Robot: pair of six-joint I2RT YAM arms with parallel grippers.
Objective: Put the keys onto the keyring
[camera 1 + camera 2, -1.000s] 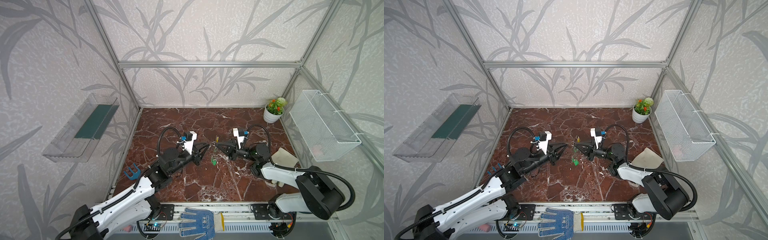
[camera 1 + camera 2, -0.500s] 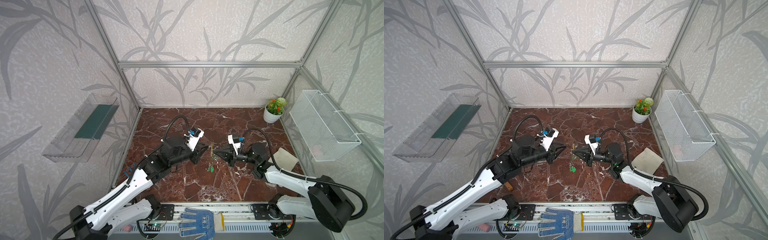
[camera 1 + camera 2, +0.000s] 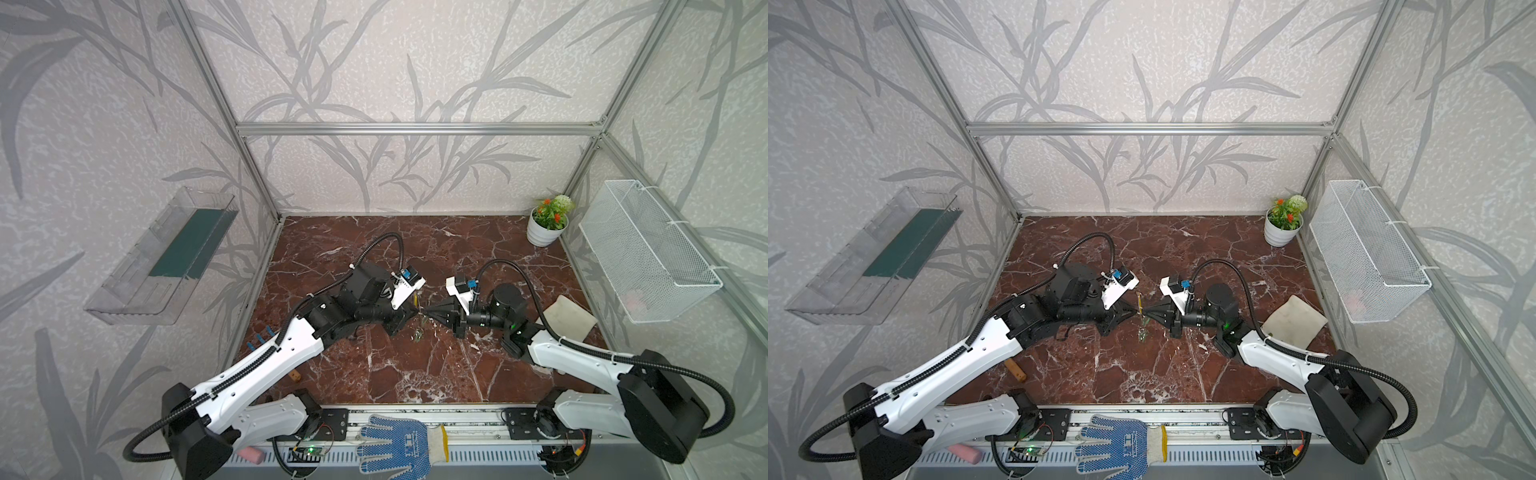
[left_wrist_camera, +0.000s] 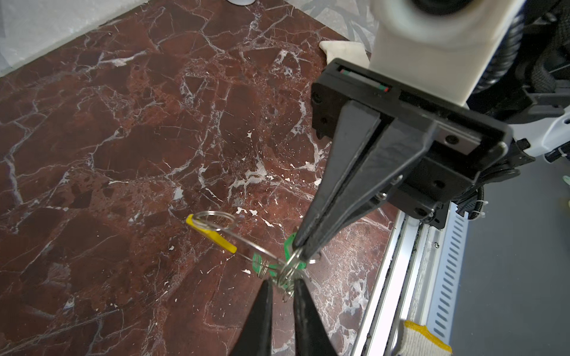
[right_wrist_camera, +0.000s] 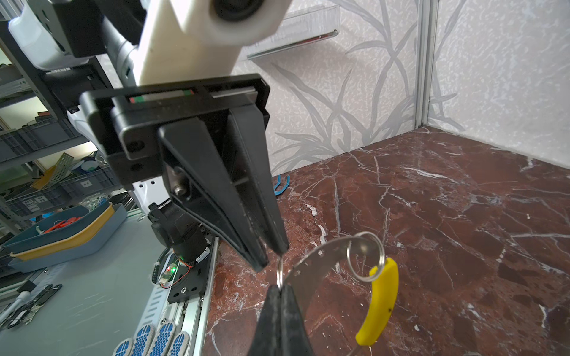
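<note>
left tool | moved in to right tool | jaws narrower, tips at keyring

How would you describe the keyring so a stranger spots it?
Above the middle of the red marble table, the left gripper and right gripper nearly meet. The keyring is pinched in the right one: a thin metal band that, unlike the green keys beside it, carries a yellow sleeve.

left gripper, right gripper and keyring block centre, floor bare toward 12 o'clock, plant pot at 2 o'clock
</note>
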